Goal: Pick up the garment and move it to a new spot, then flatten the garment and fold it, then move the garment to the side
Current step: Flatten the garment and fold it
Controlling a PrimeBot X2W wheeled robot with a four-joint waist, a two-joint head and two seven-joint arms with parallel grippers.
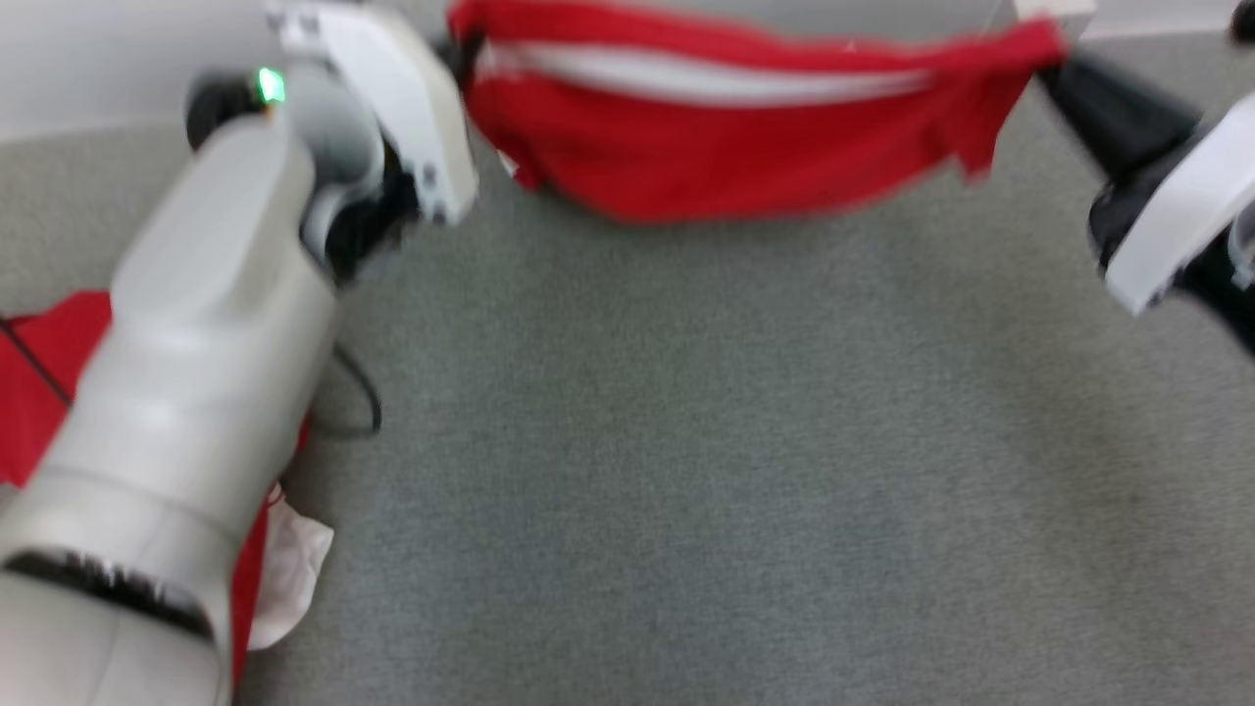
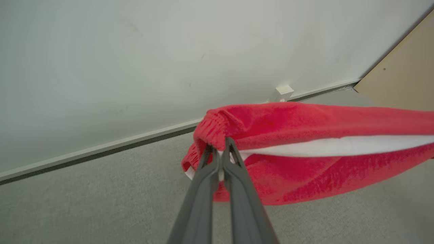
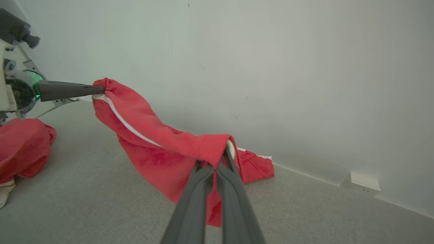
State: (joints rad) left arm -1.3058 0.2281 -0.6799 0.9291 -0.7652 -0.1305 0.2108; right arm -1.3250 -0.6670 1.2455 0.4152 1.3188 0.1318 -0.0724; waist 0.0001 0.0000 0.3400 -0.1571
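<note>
Head view, blurred: the garment [image 1: 745, 147], red with a white stripe, is hanging stretched at 12 o'clock above the grey table top [image 1: 735, 471], slung between the two arms.

Left wrist view: the left end effector [image 2: 218, 150] is pinching together on the gathered band at one end of the garment.

Right wrist view: the right end effector [image 3: 219, 159] is clamping together on the opposite end. A loose flap is drooping at 3 o'clock of its fingers, toward the foot of the wall [image 3: 271, 67]. Whether the flap is touching the table top cannot be determined.

Surroundings, head view: a second red heap [image 1: 44, 373] is lying on the table top at 8 o'clock, partly hidden under the left forearm [image 1: 196, 373]. A white cloth [image 1: 294, 564] is sticking out beside the heap, and a black cable [image 1: 358, 392] is looping just beside the forearm.

The wall is standing close behind the garment, with a white strip [image 2: 101, 149] and a small white box [image 3: 364, 181] sitting at its foot. A tan panel [image 2: 403, 78] is showing at 2 o'clock in the left wrist view.
</note>
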